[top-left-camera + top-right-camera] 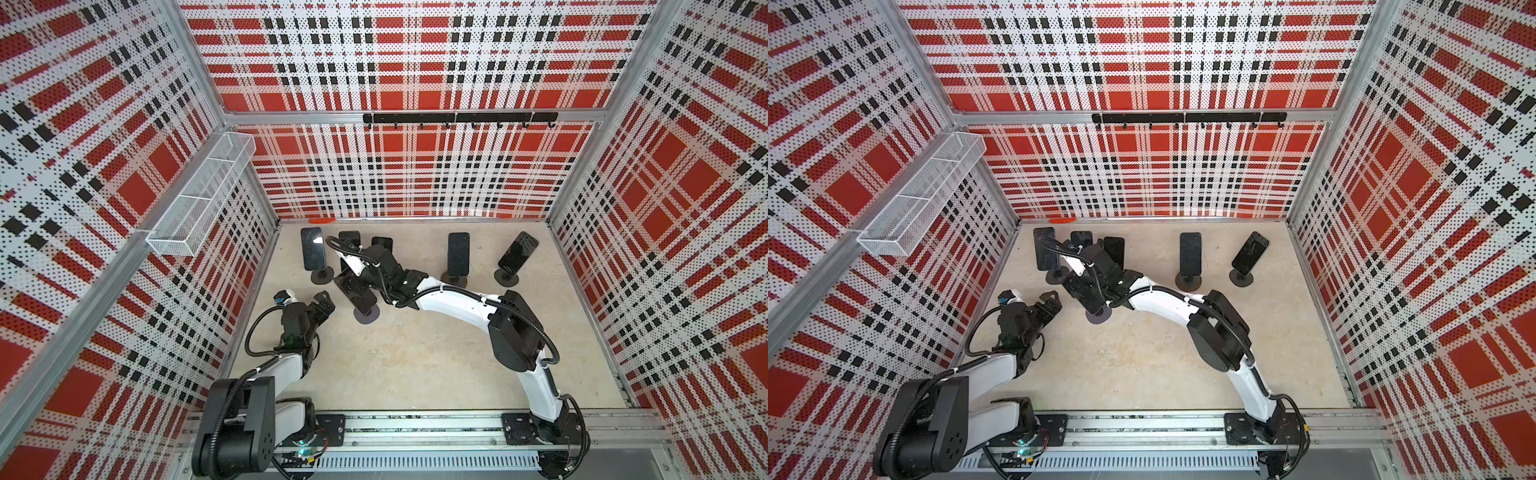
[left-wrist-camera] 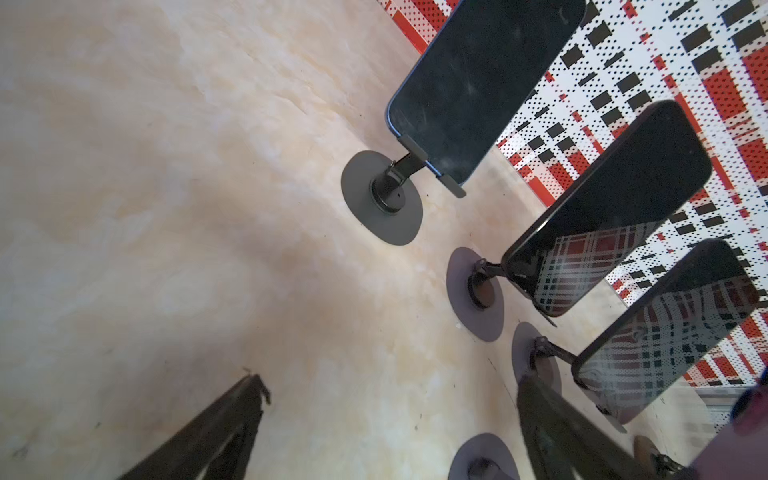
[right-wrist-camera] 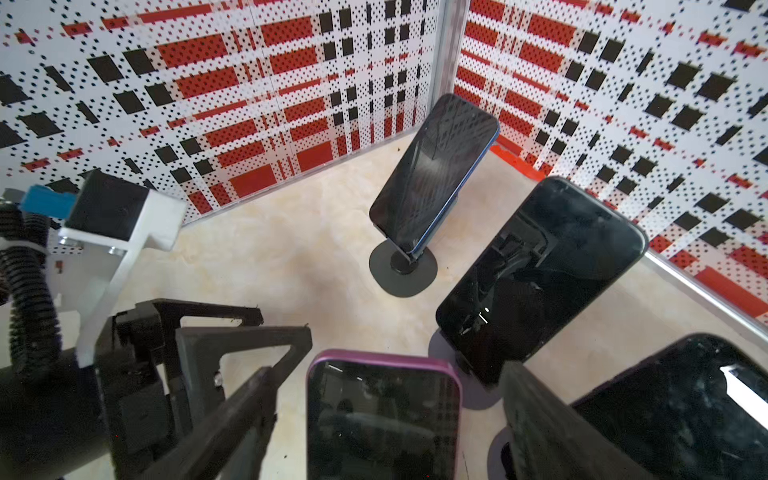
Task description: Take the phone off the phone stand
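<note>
The right gripper [image 3: 386, 374] has two black plastic fingers that stand apart. Between them is a flat phone in a shiny purple case [image 3: 382, 419]. Its glass is dark and smooth and its corners are round. A small gap shows on each side of the phone, so the fingers are around it but not squeezing it.

In both top views the phone leans back on a thin black stand with a flat round grey foot [image 1: 365, 314]. The stand is on the pale beige tabletop [image 1: 415, 353], which looks like smooth stone. It is toward the back left corner, just in front of the other dark phones [image 1: 458, 253] lined up on their own stands near the back edge. One of them, a phone with a blue rim [image 3: 432, 174], is nearest that corner.

The left gripper [image 1: 324, 305] is spread wide with nothing in it. It is near the left edge, just beside the purple phone and not touching it.
</note>
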Robot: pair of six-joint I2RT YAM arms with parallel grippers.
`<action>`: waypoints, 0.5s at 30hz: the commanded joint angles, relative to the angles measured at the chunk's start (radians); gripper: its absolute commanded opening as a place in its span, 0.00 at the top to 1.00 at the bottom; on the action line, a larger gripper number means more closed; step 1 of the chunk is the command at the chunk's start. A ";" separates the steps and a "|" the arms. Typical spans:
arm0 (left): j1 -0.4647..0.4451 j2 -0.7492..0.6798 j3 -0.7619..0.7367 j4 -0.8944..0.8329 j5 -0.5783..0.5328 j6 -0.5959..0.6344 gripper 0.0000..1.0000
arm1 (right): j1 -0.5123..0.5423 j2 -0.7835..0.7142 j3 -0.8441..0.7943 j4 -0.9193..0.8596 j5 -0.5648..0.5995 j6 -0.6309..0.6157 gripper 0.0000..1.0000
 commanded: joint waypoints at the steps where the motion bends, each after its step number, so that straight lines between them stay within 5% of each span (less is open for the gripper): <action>1: 0.009 0.010 -0.003 0.018 0.010 0.001 0.02 | 0.005 -0.021 -0.011 0.015 -0.004 0.016 0.00; 15: 0.013 -0.034 -0.019 0.014 0.001 0.001 0.02 | 0.012 0.070 0.056 -0.048 0.036 0.018 0.00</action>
